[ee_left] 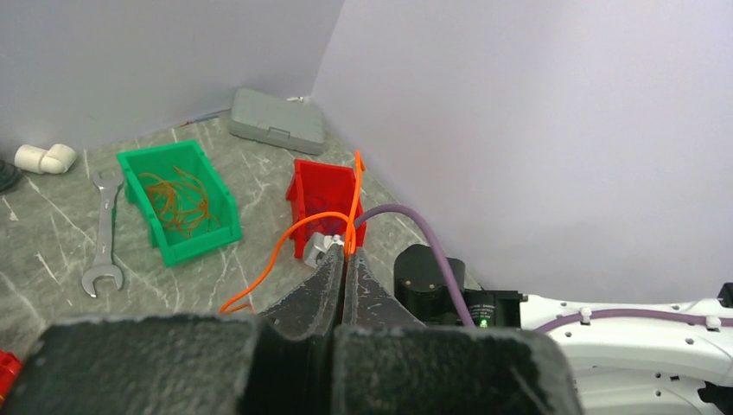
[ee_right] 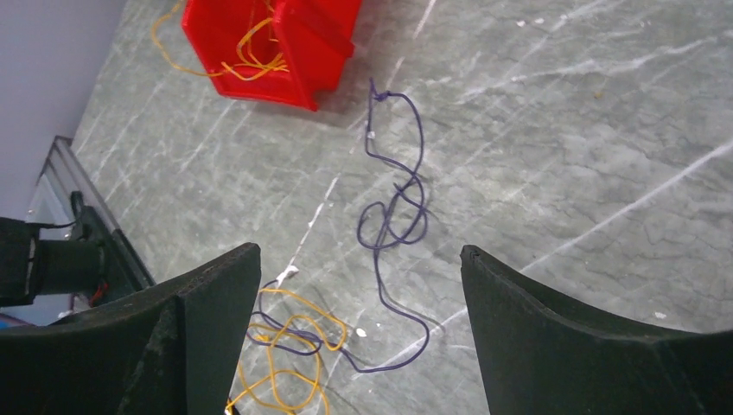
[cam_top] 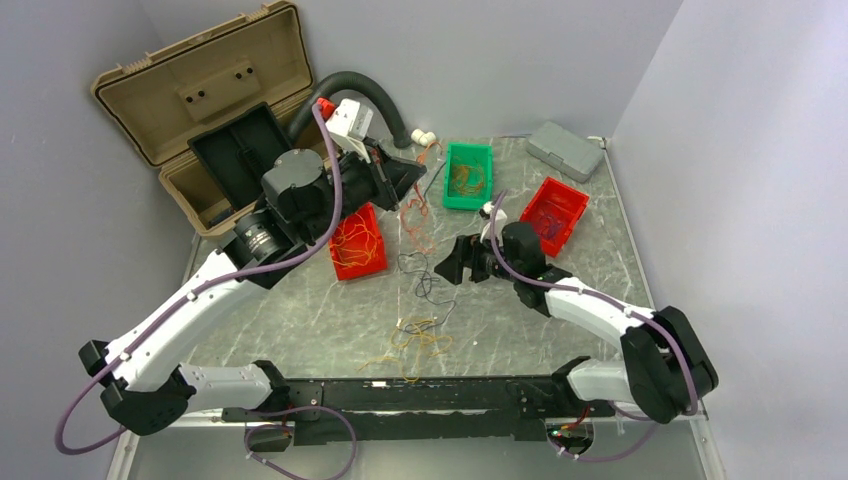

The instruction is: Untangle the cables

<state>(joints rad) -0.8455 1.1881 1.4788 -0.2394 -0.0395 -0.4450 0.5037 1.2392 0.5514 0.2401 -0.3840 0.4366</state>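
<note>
Left wrist view alone shows the grip: left hand pressed together, pinching an orange cable at the fingertips. The cable loops above the tips and trails down to the left. From above, we see that hand raised over the far middle of the worktop, with the cable hanging toward the surface.

Right wrist view alone shows the right hand spread wide with nothing between the fingers. Below it a dark cable lies curled on the worktop. Yellow strands lie tangled at its near end. A red bin to the left holds more yellow strands.

Around:
- A green bin holds brownish strands, with a wrench just left of it.
- A second red bin sits to the right.
- Grey case in the far right corner.
- Open tan toolbox at far left, a corrugated hose beside it.

In the top view the left arm covers part of the toolbox.

A small label on the right arm is too small to read.
</note>
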